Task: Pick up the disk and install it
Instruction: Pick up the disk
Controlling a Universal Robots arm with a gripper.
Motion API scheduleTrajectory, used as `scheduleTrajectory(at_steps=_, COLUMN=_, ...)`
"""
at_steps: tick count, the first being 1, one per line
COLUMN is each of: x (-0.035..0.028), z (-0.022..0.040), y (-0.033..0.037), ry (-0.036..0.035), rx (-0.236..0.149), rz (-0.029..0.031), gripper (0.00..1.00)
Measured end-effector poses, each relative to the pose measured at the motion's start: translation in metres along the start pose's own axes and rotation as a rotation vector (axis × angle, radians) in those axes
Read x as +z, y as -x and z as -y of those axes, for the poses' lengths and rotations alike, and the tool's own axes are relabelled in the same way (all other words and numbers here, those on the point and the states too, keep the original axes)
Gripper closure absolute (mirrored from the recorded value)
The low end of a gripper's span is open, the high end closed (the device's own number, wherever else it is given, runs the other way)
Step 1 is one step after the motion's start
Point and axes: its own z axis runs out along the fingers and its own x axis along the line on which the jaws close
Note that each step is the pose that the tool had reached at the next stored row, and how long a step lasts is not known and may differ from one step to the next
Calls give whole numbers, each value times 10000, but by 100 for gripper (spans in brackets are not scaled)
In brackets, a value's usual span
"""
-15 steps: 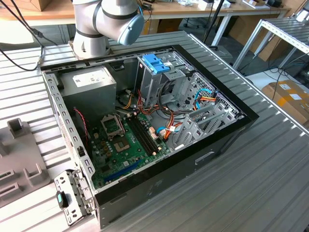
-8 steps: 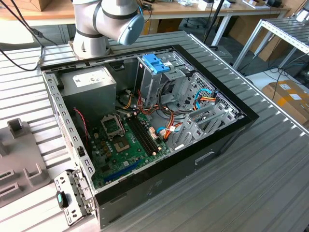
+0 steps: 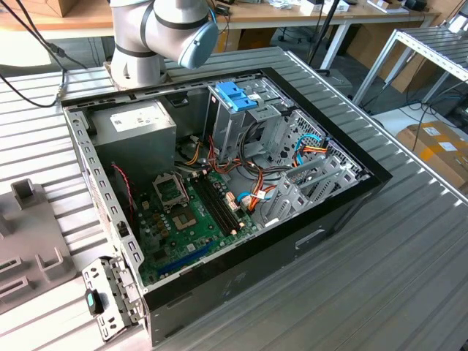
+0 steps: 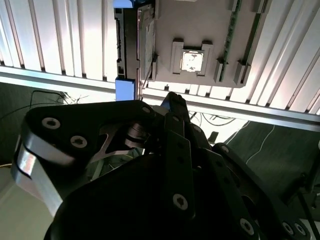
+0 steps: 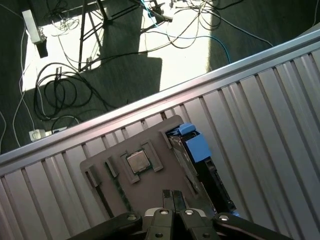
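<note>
Gripper point(image 5: 173, 196) is hovering over the grey plate point(image 5: 145, 192), fingers pressed together, holding nothing.
The disk point(image 5: 191, 150) is standing on edge in a slot at the plate's side, just beside a processor chip point(image 5: 137, 162) and apart from the gripper. The plate is lying on the slatted table point(image 5: 280, 115), to the exterior view's left of the open computer case point(image 3: 292, 248).

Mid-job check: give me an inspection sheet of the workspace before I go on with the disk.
Surface: ribbed metal table, carrying the open computer case.
Job's things: disk standing on edge in the grey tray, not held; drive cage inside the case.
Clutter: chip seated in the tray.
Grippers: gripper shut, empty, over the tray, apart from the disk.
Cables: wires inside the case; loose leads on the floor.
Surroundings: cardboard boxes beside the table.
</note>
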Motion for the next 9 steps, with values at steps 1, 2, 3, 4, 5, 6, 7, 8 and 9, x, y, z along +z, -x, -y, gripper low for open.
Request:
scheduleTrajectory(at_steps=1, x=0, z=1, y=0, ry=0, rx=-21, rz=-1, gripper=89)
scheduleTrajectory(at_steps=2, x=0, z=1, y=-1, ry=1, rx=-56, rz=-2, gripper=89)
scheduleTrajectory(at_steps=3, x=0, z=1, y=-1, ry=3, rx=-99, rz=-5, gripper=89)
scheduleTrajectory(at_steps=4, x=0, z=1, y=-1, ry=3, rx=-121, rz=-6, gripper=89)
scheduleTrajectory(at_steps=5, x=0, z=1, y=-1, ry=4, rx=-141, rz=-7, gripper=89)
scheduleTrajectory(at_steps=6, x=0, z=1, y=-1, ry=4, rx=-168, rz=-8, gripper=89)
scheduleTrajectory(at_steps=7, x=0, z=1, y=-1, ry=5, rx=-189, rz=-8, gripper=89)
scheduleTrajectory(at_steps=8, x=0, z=1, y=-1, ry=5, rx=-217, rz=-10, gripper=89)
scheduleTrajectory(at_steps=9, x=0, z=1, y=-1, ry=6, rx=-238, rz=-11, gripper=89)
